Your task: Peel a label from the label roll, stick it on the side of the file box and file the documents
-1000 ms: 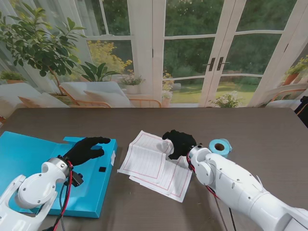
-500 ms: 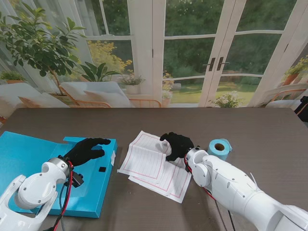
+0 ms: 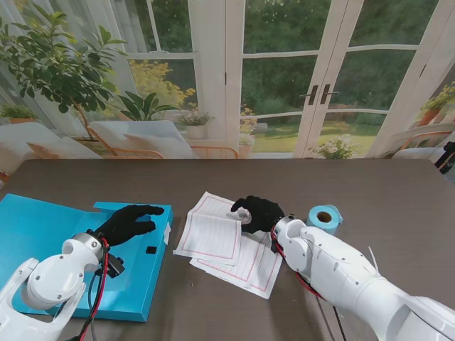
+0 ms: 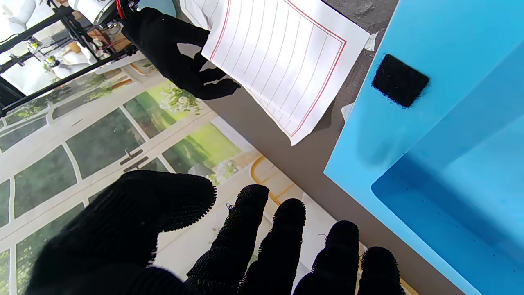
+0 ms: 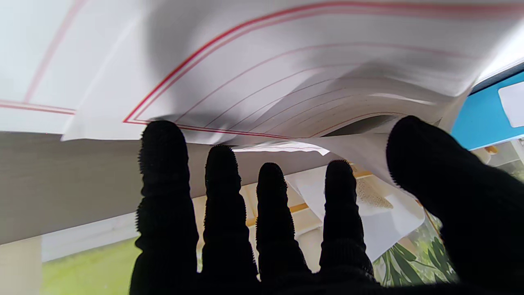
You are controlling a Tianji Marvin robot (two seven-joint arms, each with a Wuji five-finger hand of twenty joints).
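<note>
The right hand (image 3: 257, 212) pinches the far edge of the documents (image 3: 213, 238), lifting the sheets so they can go into the file box (image 3: 135, 284), which lies open at the left. The left hand (image 3: 128, 222) hovers spread over the box, holding nothing. The label roll (image 3: 325, 217) sits at the right.

A dark wood-grain counter (image 3: 398, 192) stretches out beyond the hands on all sides. Past its far edge, well beyond either hand, white-framed glass doors (image 3: 320, 78) with dark handles (image 3: 318, 94) look onto greenery. A leafy potted plant (image 3: 57, 64) stands beyond and to the left of the left hand, with pale lounge chairs (image 3: 142, 138) beside it
</note>
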